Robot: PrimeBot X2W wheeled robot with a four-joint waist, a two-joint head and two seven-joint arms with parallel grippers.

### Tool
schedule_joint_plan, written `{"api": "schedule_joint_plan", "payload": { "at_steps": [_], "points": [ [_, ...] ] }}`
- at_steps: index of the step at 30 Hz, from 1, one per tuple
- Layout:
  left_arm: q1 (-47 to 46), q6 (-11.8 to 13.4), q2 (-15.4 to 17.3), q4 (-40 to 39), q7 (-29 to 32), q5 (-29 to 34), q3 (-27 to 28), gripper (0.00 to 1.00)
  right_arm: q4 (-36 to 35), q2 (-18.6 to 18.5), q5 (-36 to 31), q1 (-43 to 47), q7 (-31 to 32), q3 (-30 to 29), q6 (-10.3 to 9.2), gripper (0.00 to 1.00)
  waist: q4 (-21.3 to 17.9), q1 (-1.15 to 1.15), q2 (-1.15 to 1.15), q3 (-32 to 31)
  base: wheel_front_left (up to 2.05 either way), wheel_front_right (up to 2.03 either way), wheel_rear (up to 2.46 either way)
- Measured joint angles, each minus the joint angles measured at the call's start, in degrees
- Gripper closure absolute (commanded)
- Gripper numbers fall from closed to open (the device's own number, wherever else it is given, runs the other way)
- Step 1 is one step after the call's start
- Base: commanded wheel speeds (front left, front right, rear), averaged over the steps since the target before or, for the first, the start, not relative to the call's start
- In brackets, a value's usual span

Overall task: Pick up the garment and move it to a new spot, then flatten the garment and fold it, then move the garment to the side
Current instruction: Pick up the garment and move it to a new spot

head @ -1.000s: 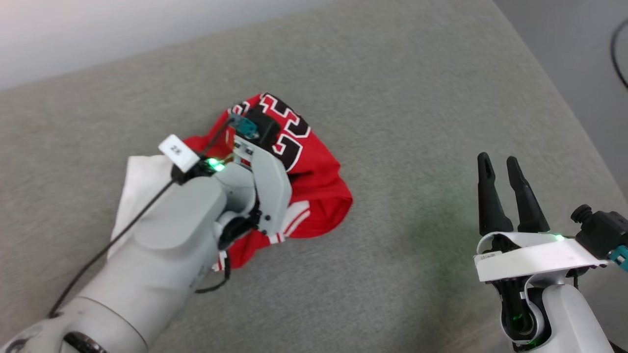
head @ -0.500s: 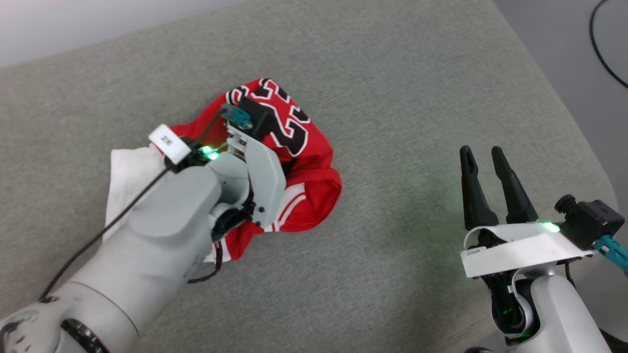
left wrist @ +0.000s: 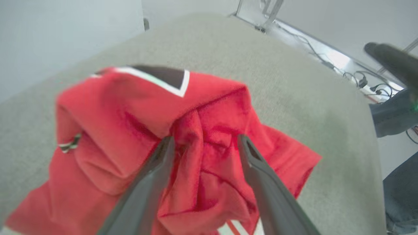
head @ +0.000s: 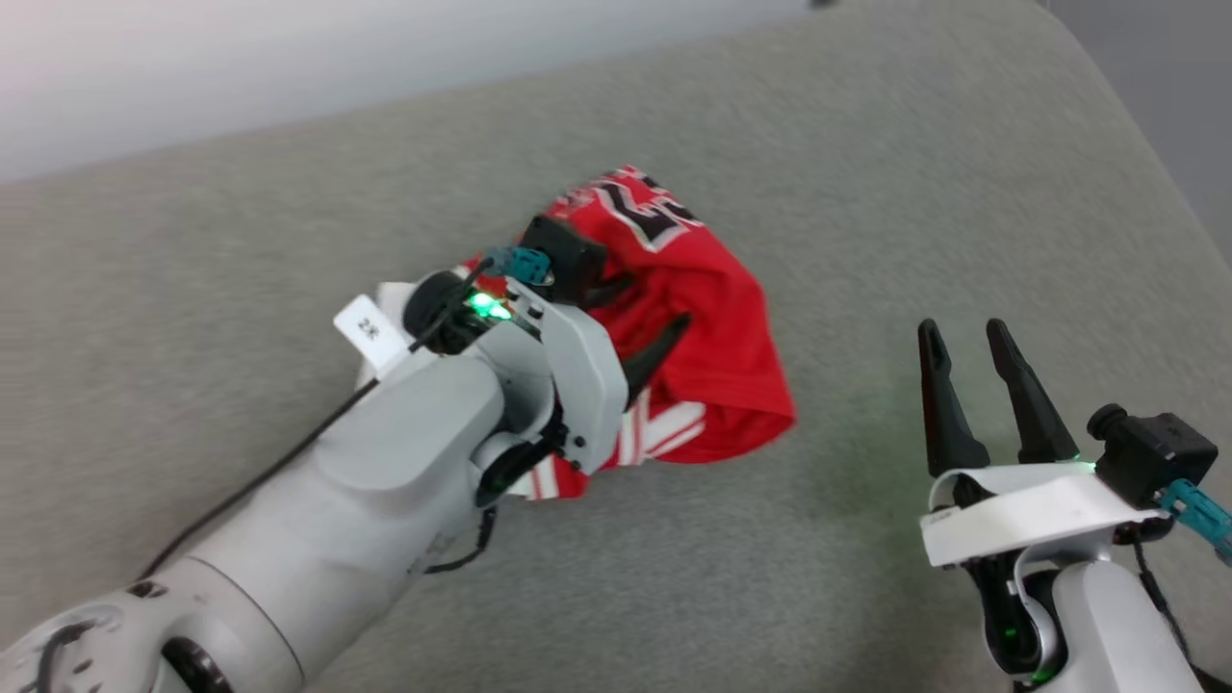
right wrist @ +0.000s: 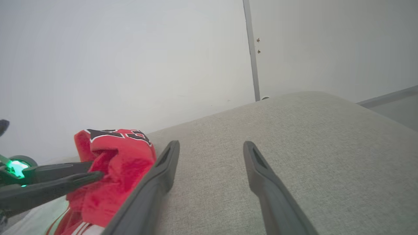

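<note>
The garment (head: 717,318), a red shirt with black white-edged lettering and striped trim, lies bunched in a heap on the grey cushioned surface (head: 866,144). My left gripper (head: 650,303) is over the heap, open. In the left wrist view the left gripper (left wrist: 205,140) has its two fingers spread, with a raised fold of the garment (left wrist: 130,107) standing loose between them. My right gripper (head: 962,329) hovers open and empty to the right of the heap. In the right wrist view the right gripper (right wrist: 211,143) sees the garment (right wrist: 114,153) and the left gripper (right wrist: 94,169) at its left.
The cushioned surface curves off into grey floor (head: 1184,77) at the right. A pale wall (right wrist: 130,65) stands behind it. Cables and a metal frame (left wrist: 271,16) lie on the floor beyond the far edge. Dark blue cloth (left wrist: 401,195) shows at the right of the left wrist view.
The left gripper's fingers, hidden under the wrist before, now show spread apart over the garment. The head camera has shifted, so the heap sits further right in the picture. The right gripper stays open.
</note>
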Motion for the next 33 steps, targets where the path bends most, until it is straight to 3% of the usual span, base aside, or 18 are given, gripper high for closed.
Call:
{"api": "schedule_joint_plan", "payload": {
  "at_steps": [6, 12, 16, 25, 33],
  "points": [
    [3.7, 0.0, 1.3, -2.0, -6.4, -3.9, 1.5, 0.0, 0.8, -1.8, -0.6, 1.4, 0.0, -0.2, 0.0, 0.0, 4.8, 0.0, 0.0, -3.5, 0.0, 0.0, 0.0],
    [10.9, 0.5, 2.9, 1.4, -11.8, -4.9, 4.5, 0.0, 2.2, -4.1, -0.9, 3.5, 0.0, -1.4, 0.0, 0.0, 9.5, 0.0, 0.0, -6.3, 0.0, 0.0, 0.0],
    [16.4, 0.5, 2.7, 1.7, -12.3, -4.6, 10.4, 0.0, 2.7, -6.1, -1.0, 5.9, 0.0, -3.1, 0.0, 0.0, 12.6, 0.0, 0.0, -7.8, 0.0, 0.0, 0.0],
    [33.8, 3.6, 5.0, -8.0, -12.6, 10.8, 34.4, 0.0, 2.4, -8.5, -2.0, 11.5, 0.0, -8.6, 0.01, 0.0, 18.3, 0.0, 0.0, -10.9, 0.0, 0.0, 0.0],
    [48.5, 5.9, 5.1, -19.5, -12.6, 27.0, 51.7, 0.0, 1.9, -9.6, -2.0, 13.3, 0.1, -9.5, 0.01, 0.0, 19.9, 0.0, 0.0, -14.0, 0.0, 0.0, 0.0]
  ]
}}
